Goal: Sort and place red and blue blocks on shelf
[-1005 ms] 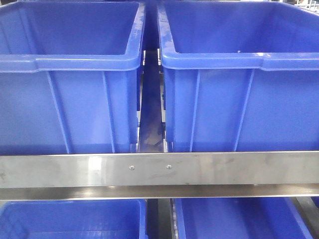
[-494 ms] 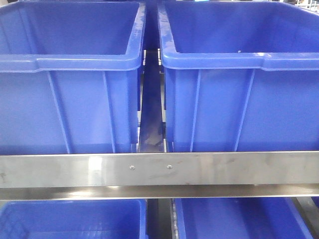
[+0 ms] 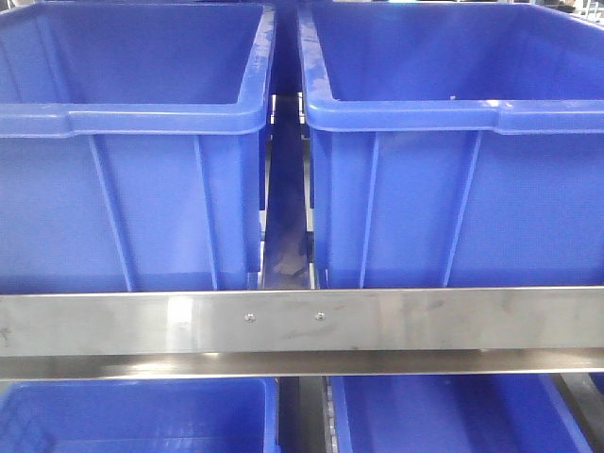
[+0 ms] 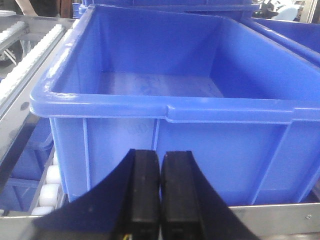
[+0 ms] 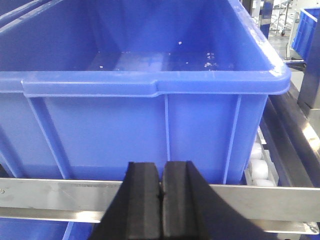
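- Left end effector [image 4: 160, 187]: clenched, nothing between the pads, near a blue bin [image 4: 165, 112].
- Right end effector [image 5: 162, 200]: clenched, empty.
- Shelf [image 3: 302, 321] rail: two screws, no legible writing.
- Blocks: none visible.

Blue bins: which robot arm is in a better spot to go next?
Neither stands out. The left gripper and right gripper are both shut and empty, each facing its own blue bin. No blocks show.
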### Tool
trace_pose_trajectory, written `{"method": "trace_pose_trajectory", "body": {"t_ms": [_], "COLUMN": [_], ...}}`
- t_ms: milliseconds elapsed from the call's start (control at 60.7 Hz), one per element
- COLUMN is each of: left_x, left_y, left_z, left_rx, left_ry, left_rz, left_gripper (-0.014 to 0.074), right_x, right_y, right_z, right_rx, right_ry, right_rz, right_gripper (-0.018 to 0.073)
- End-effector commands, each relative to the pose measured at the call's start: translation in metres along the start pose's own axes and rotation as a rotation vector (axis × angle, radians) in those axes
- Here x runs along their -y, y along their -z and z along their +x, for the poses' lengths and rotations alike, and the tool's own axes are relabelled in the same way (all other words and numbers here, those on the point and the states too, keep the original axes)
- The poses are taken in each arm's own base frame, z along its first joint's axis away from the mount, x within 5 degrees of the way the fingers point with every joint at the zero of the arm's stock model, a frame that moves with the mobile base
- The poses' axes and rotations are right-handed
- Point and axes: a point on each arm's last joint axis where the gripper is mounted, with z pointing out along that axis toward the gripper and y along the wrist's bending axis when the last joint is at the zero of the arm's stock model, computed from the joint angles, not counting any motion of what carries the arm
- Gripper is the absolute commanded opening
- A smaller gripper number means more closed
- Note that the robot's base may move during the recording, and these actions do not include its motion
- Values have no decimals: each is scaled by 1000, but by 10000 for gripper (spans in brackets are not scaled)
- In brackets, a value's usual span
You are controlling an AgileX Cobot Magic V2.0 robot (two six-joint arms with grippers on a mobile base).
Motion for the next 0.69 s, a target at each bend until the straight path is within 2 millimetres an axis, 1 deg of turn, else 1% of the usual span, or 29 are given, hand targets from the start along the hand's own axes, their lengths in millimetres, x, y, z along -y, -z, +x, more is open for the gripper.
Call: {"method": "trace_pose_trajectory", "body": {"t_ms": [0, 676], "left_x": [0, 0], "left_y": [1, 1], "left_z": [2, 2], "left_rx": [77, 77], "left_ry": [18, 18], "left_rz": [13, 13], "left_gripper": [139, 138], "right_x": [0, 0], "right_y": [2, 2], "right_z": [-9, -9], "right_rx": [101, 101], "right_ry": [4, 4], "right_rz": [-3, -3], "right_gripper": [68, 68]}}
